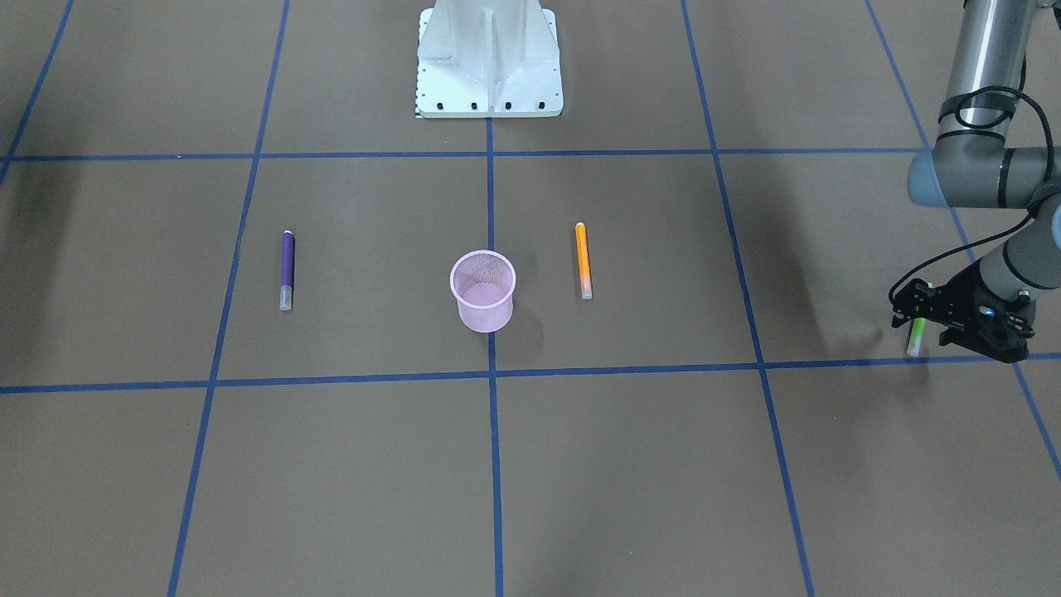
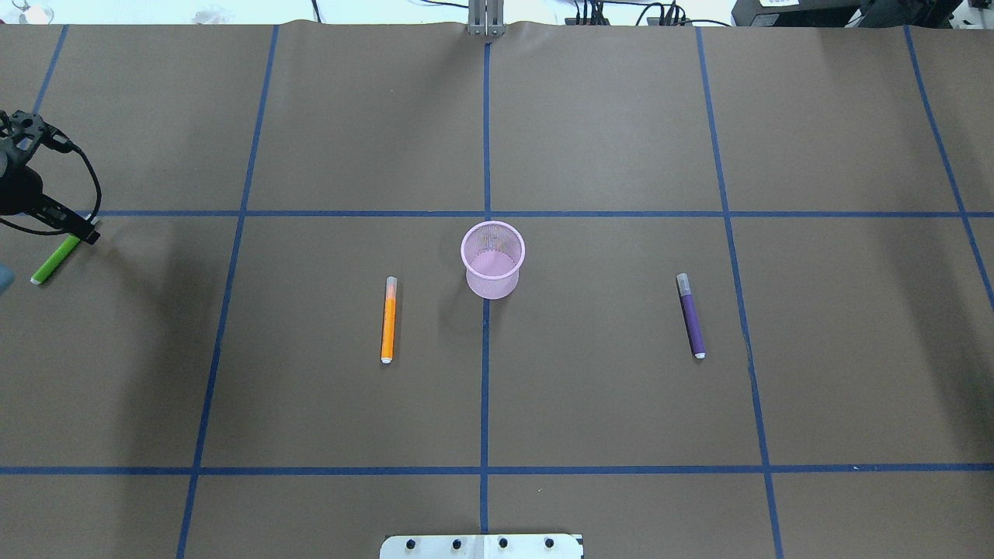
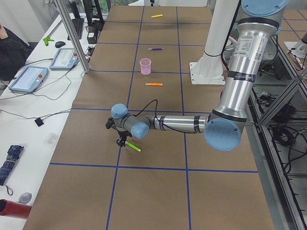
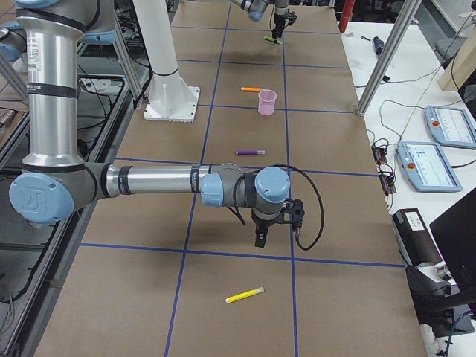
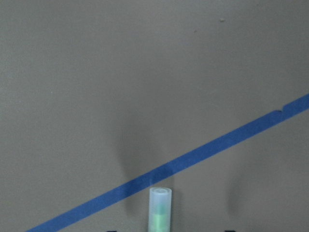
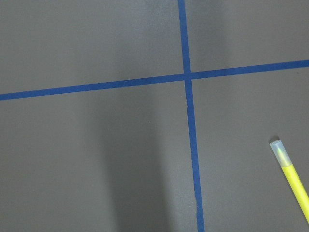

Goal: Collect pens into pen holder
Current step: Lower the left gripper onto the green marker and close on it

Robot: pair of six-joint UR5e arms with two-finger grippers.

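Note:
The pink mesh pen holder (image 2: 492, 283) stands upright at the table's middle and looks empty. An orange pen (image 2: 389, 319) lies flat on its left, a purple pen (image 2: 690, 315) farther to its right. At the table's far left, my left gripper (image 2: 81, 233) hovers open over the green pen (image 2: 54, 260), which slants out from under the fingers; in the left wrist view the green pen's (image 5: 160, 208) whitish cap points away over blue tape. My right gripper (image 4: 260, 236) hovers near the yellow pen (image 4: 245, 295), and I cannot tell whether it is open or shut. The yellow pen (image 6: 291, 176) lies flat.
The white robot base (image 1: 489, 58) sits at the table's robot side. Blue tape lines grid the brown surface. A side bench with tablets (image 3: 29, 79), cables and metal posts (image 3: 72, 33) runs along the far long edge, with a person's arm (image 3: 9, 48) at its end.

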